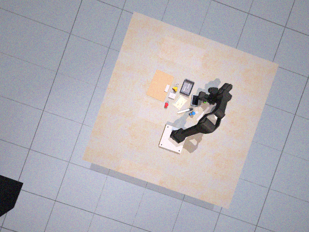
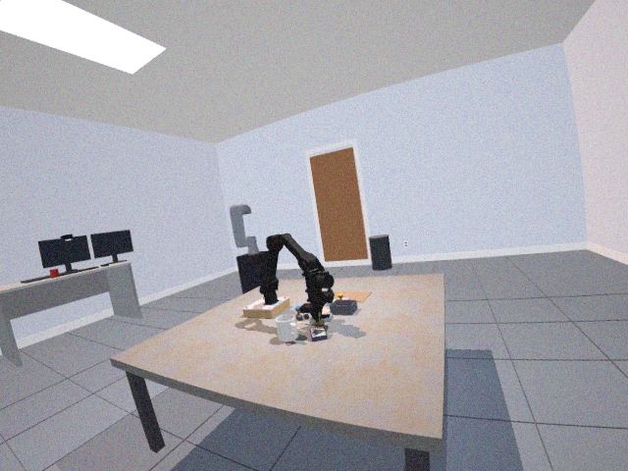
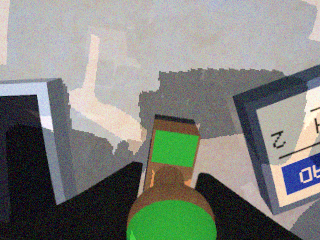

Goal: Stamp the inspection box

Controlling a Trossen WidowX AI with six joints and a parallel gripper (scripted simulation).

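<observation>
My gripper (image 3: 168,178) (image 1: 204,100) (image 2: 318,320) is open around the green-topped stamp (image 3: 172,220) (image 1: 204,102), with a finger on each side of its brown handle. The stamp is upright; its lower face is hidden, and I cannot tell whether it touches the bench. Its lettering is not visible. The open ink pad (image 3: 22,115) (image 1: 194,100), dark in a pale frame, lies just left of the stamp in the wrist view. The pad's labelled lid (image 3: 300,132) (image 2: 318,333) lies at the right there. The cream card (image 1: 180,102) lies beyond the pad; its box is too small to read.
A white mug (image 2: 287,328) stands near the arm. A blue-topped stamp (image 1: 192,113) and a white marker (image 1: 184,110) lie near the card. A dark tray (image 1: 181,93), a yellow-topped object (image 1: 175,88), a red object (image 1: 166,105) and a tan board (image 1: 159,84) are farther off.
</observation>
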